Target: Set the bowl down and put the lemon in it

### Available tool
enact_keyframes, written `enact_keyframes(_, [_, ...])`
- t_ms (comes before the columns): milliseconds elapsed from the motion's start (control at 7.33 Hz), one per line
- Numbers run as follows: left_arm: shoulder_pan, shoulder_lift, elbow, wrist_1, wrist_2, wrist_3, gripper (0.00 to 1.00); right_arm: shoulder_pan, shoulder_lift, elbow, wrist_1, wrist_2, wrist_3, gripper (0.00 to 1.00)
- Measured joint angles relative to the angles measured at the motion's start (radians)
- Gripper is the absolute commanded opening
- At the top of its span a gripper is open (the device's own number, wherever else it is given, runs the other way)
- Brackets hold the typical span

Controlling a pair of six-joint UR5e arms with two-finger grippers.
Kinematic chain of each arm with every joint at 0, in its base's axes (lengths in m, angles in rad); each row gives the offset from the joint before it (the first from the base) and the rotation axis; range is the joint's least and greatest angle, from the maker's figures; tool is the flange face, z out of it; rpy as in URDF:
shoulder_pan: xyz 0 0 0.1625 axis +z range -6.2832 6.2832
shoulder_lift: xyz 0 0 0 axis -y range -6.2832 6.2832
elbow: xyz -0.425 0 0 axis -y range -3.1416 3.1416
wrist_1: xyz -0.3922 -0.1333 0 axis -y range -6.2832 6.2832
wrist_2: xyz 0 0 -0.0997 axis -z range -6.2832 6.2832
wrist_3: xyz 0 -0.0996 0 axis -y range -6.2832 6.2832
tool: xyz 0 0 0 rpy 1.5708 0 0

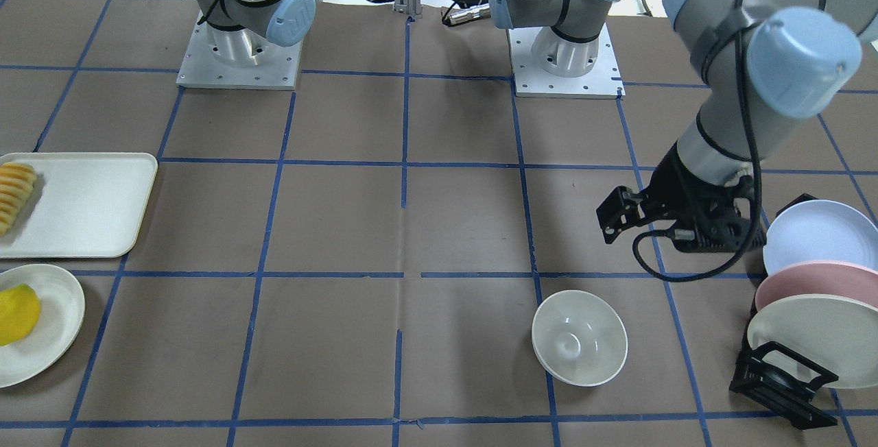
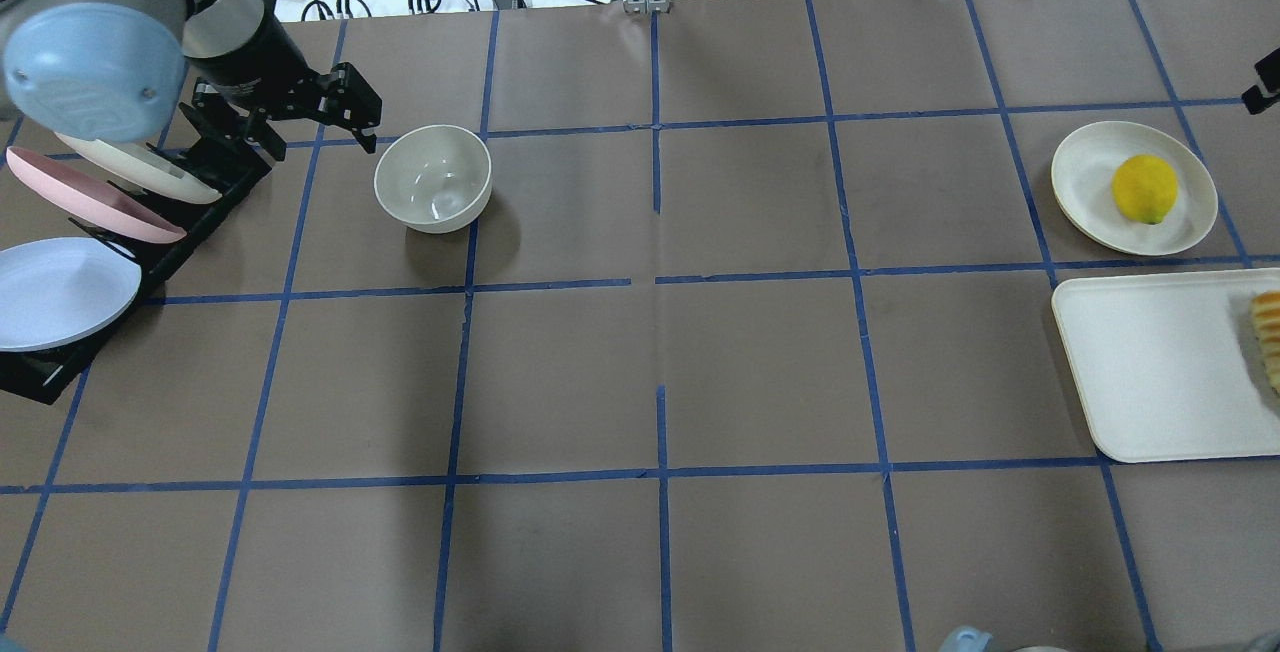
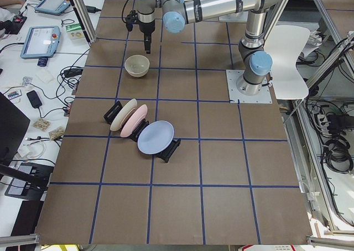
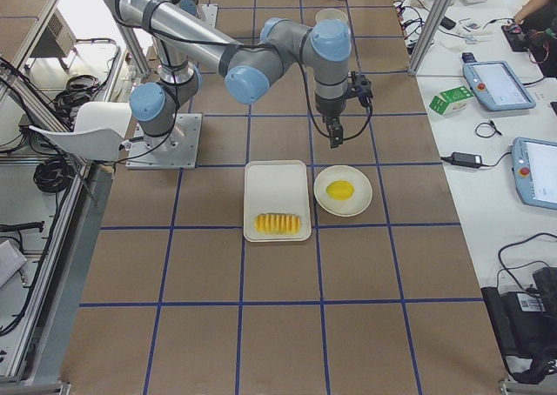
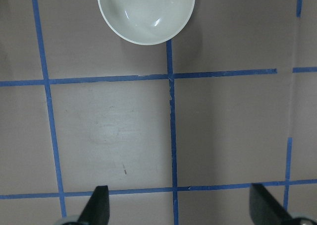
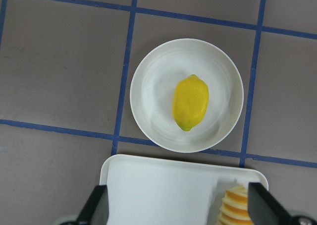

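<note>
The cream-white bowl (image 2: 433, 177) stands upright and empty on the brown table, also in the front view (image 1: 579, 337) and at the top of the left wrist view (image 5: 146, 12). My left gripper (image 2: 362, 117) is open and empty, hovering just beside the bowl and apart from it, near the rack. The yellow lemon (image 2: 1144, 189) lies on a shallow white plate (image 2: 1085, 172) at the far right. My right gripper (image 6: 181, 207) is open and empty, hanging above the lemon (image 6: 190, 102) and apart from it.
A black dish rack (image 2: 205, 197) holds a cream, a pink (image 2: 90, 202) and a blue plate (image 2: 60, 292) at the left edge. A white tray (image 2: 1150, 362) with ridged yellow-orange sliced food (image 2: 1268, 332) lies beside the lemon's plate.
</note>
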Motion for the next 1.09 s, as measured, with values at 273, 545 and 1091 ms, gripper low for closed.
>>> enact_keyframes(273, [0.002,-0.14,0.008,0.153,0.001,0.053,1.0,-0.014,0.095,0.021,-0.081,0.009,-0.009,1.0])
enact_keyframes(545, [0.009,-0.241,0.012,0.25,0.004,0.083,1.0,-0.012,0.252,0.036,-0.235,0.011,-0.008,1.0])
enact_keyframes(1091, [0.043,-0.339,0.011,0.308,-0.005,0.131,0.09,0.007,0.41,0.04,-0.386,0.06,0.021,0.84])
